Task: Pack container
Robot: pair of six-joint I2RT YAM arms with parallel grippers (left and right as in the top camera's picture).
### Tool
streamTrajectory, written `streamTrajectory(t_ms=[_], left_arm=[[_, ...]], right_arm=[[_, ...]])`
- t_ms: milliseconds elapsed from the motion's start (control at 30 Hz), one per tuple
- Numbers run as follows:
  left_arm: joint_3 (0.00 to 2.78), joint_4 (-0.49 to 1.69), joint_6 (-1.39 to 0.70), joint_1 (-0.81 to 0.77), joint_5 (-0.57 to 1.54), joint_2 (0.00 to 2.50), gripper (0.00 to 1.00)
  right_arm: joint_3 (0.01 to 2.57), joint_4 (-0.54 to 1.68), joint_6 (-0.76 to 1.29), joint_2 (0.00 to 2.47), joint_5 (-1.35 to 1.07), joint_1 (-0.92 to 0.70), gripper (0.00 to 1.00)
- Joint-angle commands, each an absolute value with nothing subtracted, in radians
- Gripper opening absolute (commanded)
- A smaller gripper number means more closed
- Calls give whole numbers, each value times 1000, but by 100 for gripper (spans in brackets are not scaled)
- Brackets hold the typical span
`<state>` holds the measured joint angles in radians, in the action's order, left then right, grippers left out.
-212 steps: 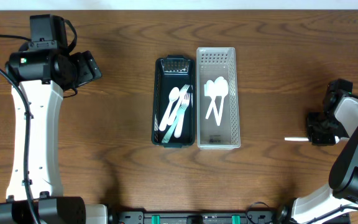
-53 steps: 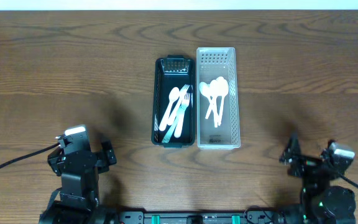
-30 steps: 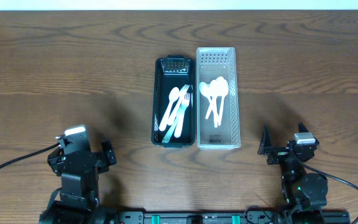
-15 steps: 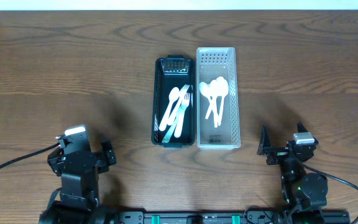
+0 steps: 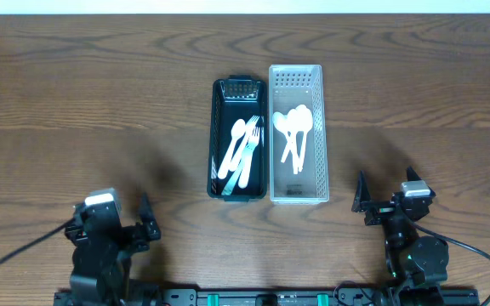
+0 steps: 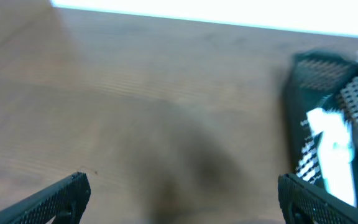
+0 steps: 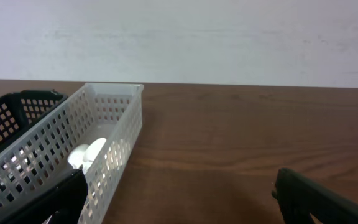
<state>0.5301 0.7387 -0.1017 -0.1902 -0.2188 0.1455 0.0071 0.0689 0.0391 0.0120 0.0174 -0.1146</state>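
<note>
Desk: dark wood-grain desk [image 5: 100,85], carrying two long baskets side by side at its middle.
White basket: a perforated white basket [image 5: 321,136], the larger of the pair, lying lengthwise away from the arms – its left wall touches or sits just beside the black one.
Black basket: a slotted black basket [image 5: 213,136], slightly shorter, on the left of the white one.
Left gripper: the left gripper [image 6: 185,199] is at the near edge of the desk, well apart from both baskets, jaws spread wide and grasping nothing. Its wrist view is blurred.
Right gripper: the right gripper [image 7: 179,199] is raised at the near edge, to the right of the white basket, released and empty.
White basket's load: a small cluster of white spoons [image 5: 294,127], bowls toward the far end, handles overlapping.
Black basket's load: mixed cutlery [image 5: 243,149] – white forks and what looks like a spoon, lying slantwise on one another; one piece looks pale teal.
</note>
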Motion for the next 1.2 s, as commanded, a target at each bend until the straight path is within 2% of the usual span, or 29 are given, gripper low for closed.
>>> streamTrajectory(t_ms=[0, 167, 333, 567, 1167], left_arm=[[434, 627, 35, -185, -73, 80, 98], [252, 309, 72, -177, -52, 17, 98], [122, 138, 119, -167, 31, 2, 98], [30, 115, 98, -141, 185, 3, 98], [30, 113, 74, -141, 184, 5, 98]], right_arm=[[6, 74, 21, 6, 10, -121, 99], [6, 74, 21, 6, 10, -121, 99], [6, 74, 21, 6, 10, -121, 99], [6, 74, 21, 6, 10, -121, 99], [6, 74, 21, 6, 10, -121, 99]])
